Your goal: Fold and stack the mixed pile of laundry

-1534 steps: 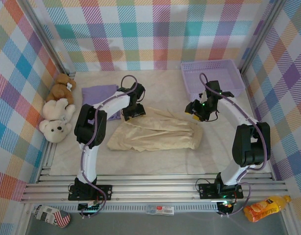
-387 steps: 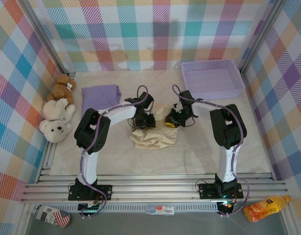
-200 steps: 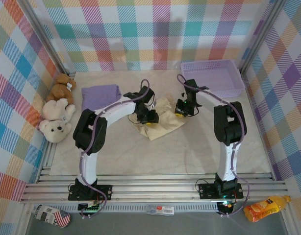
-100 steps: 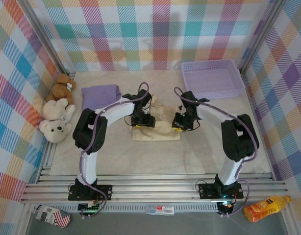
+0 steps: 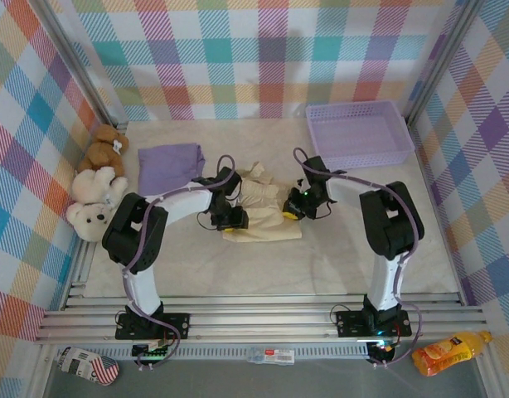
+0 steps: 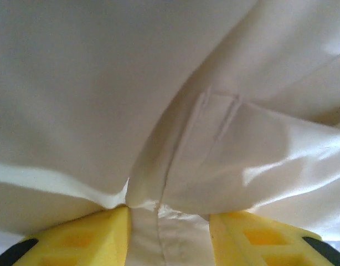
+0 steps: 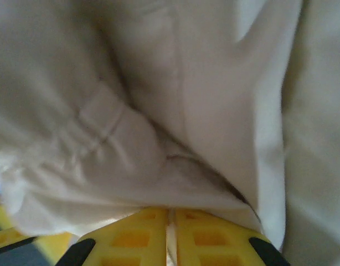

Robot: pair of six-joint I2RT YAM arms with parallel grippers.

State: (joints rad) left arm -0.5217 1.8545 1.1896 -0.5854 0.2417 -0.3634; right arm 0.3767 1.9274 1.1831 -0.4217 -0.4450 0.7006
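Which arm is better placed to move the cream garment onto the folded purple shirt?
Left, probably. The left gripper sits at the cream garment's edge nearer the purple shirt; the right gripper is on the far side.

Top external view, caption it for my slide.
Left gripper and right gripper flank the cream garment; the purple shirt lies folded apart.

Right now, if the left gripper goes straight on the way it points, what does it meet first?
The cream garment: its cloth lies right ahead of the left gripper, with a fold between the yellow fingers.
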